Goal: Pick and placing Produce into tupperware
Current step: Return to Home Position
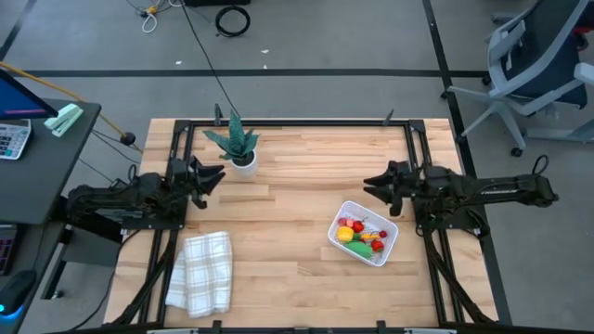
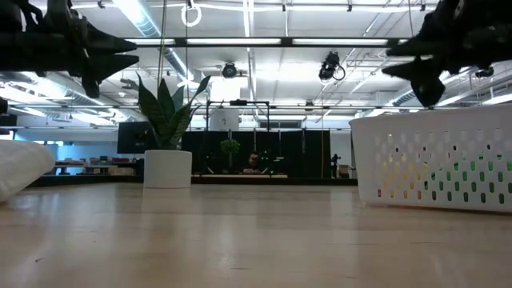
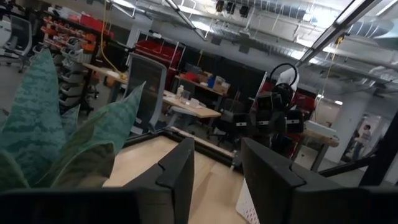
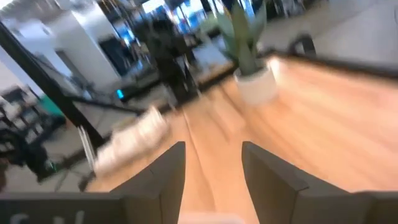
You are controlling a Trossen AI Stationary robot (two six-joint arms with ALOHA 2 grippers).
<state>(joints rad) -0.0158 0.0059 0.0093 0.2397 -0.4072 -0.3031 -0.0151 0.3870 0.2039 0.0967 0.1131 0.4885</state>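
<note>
The white container (image 1: 360,211) sits on the wooden table (image 1: 297,167), in its right half toward the front edge, and is turned at a slant to the table's sides. All the toy produce (image 1: 360,237) in view lies inside it. A green piece (image 1: 358,249) is by the front wall, a yellow piece (image 1: 345,235) is just beside it, and small red pieces (image 1: 356,225) are scattered around them. From table height, the container's perforated wall shows green and yellowish patches through its holes, probably those same pieces.

The right gripper (image 1: 373,183) hangs above the table just behind the container and clear of it, pointing toward the table's middle. Its two fingers (image 4: 166,177) stand apart with bare tabletop showing between them, and they hold nothing. The left gripper (image 1: 216,176) hangs over the left side of the table, facing the right one across the middle and well apart from the container. Its fingers (image 3: 177,174) are likewise spread, with nothing between them.

A potted plant (image 1: 237,144) stands at the back left of the table, just beyond the left gripper. A folded white checked cloth (image 1: 200,271) lies near the front left corner.
</note>
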